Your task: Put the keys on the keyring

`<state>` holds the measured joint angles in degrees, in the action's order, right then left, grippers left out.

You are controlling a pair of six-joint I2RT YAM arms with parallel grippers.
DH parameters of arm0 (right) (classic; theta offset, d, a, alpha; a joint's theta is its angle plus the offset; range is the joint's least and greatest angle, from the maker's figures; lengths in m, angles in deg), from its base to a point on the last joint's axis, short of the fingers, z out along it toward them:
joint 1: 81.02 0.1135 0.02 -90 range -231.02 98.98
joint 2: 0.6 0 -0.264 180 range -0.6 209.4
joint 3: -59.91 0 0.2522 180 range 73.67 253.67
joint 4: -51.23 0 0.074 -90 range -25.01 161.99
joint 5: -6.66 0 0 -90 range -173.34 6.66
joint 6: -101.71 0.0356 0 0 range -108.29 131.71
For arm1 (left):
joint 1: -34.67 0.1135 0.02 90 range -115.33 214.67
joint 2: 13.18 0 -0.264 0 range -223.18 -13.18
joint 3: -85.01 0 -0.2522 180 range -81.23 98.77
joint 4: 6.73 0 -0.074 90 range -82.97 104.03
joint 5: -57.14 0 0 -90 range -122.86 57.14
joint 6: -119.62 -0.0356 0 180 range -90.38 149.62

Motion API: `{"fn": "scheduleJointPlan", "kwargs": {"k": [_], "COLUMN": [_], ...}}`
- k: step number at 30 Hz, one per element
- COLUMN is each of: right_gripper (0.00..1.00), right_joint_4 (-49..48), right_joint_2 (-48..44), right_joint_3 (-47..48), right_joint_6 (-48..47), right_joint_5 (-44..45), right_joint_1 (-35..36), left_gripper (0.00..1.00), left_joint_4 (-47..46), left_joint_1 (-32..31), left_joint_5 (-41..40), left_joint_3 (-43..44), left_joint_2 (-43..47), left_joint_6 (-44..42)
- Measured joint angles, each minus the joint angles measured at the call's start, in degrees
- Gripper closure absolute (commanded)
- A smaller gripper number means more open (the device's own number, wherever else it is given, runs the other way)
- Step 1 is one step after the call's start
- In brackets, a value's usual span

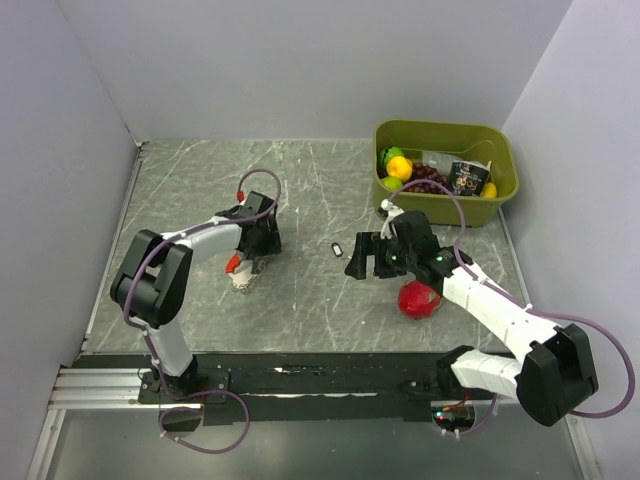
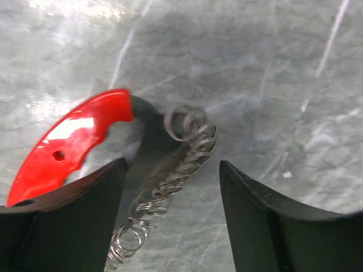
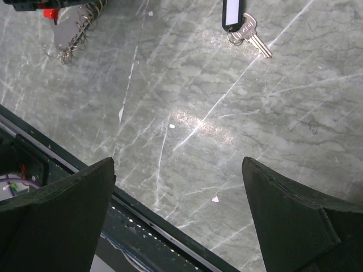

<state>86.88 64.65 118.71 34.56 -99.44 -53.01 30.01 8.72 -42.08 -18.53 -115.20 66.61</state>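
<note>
The red-and-silver bunch is a curved red piece joined to a strip of several silvery split rings. It lies on the table at the left and is the ring holder. My left gripper is open right above it, with the ring strip between its fingers and the red piece beside the left finger. The tiny dark oval is a black-rimmed tag with a pale centre carrying one silver key. My right gripper is open and empty, just right of the key.
A red fruit with green leaves lies under my right forearm. A green bin at the back right holds toy fruit and packets. The dark rail runs along the table's near edge.
</note>
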Motion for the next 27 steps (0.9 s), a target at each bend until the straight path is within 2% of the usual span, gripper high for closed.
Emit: {"fn": "scheduleJointPlan", "kwargs": {"k": [8,13,16,23,27], "right_gripper": [0.00,0.00,0.00,0.00,0.00], "right_joint_4": [-0.26,-0.48,-0.50,-0.90,-1.09], "right_joint_2": [1.88,2.91,4.20,6.29,7.19], "right_joint_3": [0.00,0.33,1.62,3.82,4.17], "right_joint_6": [0.00,-0.24,-0.68,-2.03,-2.78], "right_joint_5": [-0.07,-0.09,-0.07,-0.11,-0.76], "right_joint_1": [-0.02,0.00,0.00,-0.02,-0.02], "left_gripper": [0.29,0.13,0.09,0.08,0.09], "left_joint_4": [-3.17,-3.34,-2.12,1.77,1.09], "left_joint_1": [-3.17,-6.47,-6.93,-6.34,-2.64], "left_joint_5": [1.60,1.66,1.60,-0.76,1.90], "left_joint_3": [-2.91,-3.15,-3.15,-0.68,-0.26], "left_joint_2": [1.90,2.36,3.39,10.67,15.72], "left_joint_6": [0.20,0.81,1.64,1.46,1.42]}}
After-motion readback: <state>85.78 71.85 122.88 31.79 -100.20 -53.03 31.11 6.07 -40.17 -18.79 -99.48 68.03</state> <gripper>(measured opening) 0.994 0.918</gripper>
